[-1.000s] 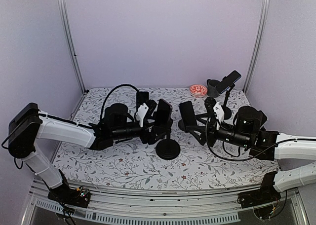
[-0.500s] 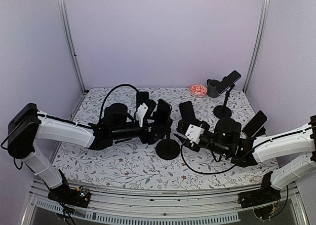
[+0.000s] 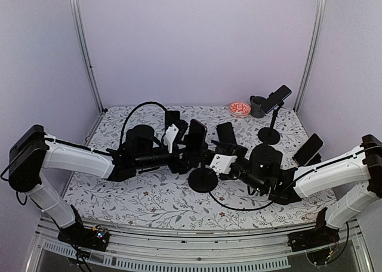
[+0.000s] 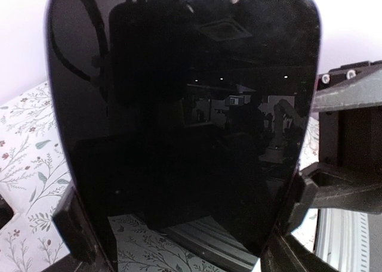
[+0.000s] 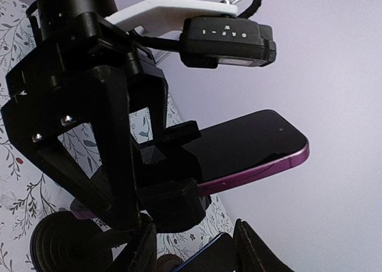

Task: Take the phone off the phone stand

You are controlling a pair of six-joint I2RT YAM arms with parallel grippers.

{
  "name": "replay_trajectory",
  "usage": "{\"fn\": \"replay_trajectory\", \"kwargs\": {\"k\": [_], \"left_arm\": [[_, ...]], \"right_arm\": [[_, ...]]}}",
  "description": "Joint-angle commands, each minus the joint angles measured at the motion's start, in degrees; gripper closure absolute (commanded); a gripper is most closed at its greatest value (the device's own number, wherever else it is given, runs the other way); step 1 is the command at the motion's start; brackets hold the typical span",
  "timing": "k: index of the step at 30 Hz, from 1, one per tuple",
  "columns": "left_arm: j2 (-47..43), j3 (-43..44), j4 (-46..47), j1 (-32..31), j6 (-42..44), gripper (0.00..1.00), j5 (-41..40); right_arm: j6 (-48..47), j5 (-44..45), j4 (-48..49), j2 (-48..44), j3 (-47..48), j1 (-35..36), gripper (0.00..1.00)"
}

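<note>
A dark phone with a purple edge stands upright in the clamp of a black phone stand with a round base. My left gripper is shut on the phone's two long edges. In the left wrist view the black screen fills the frame, with the gripper closed around it. My right gripper is open, just right of the stand. In the right wrist view the purple phone lies ahead above the open gripper, with the stand base at the lower left.
A second dark phone stands just behind my right gripper; its blue edge shows between the right fingers. Another stand holding a phone, a dark cup and a red dish are at the back right. Another phone is at the right.
My right arm has swung left and stretched toward the stand, bringing its gripper beside the phone. My left gripper and the phone have not moved.
</note>
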Motion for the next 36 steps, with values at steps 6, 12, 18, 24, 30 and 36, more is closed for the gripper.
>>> {"fn": "replay_trajectory", "kwargs": {"k": [6,12,18,24,30,36], "left_arm": [[-1.3,1.0,-1.9,-1.7,-1.2,0.57,0.9],[-0.8,1.6,-2.6,-2.1,-0.4,0.58,0.8],[-0.5,2.3,-3.8,-2.6,0.5,0.60,0.4],[-0.6,2.6,-5.2,-2.6,0.0,0.61,-2.8],[-0.5,3.2,-7.8,-2.2,-2.3,0.65,-9.2],[-1.1,2.4,-8.6,-1.3,-3.8,0.67,-12.7]], "right_arm": [[-4.5,2.1,1.6,3.2,3.0,1.5,0.55],[-4.9,2.7,1.2,4.8,4.7,1.6,0.57],[-5.3,2.4,0.9,6.1,5.6,1.7,0.60],[-6.3,2.6,0.6,5.6,5.4,2.1,0.76],[-5.9,2.8,0.1,4.8,4.7,2.2,0.92],[-4.9,2.2,-0.1,3.5,3.0,2.2,1.00]]}}
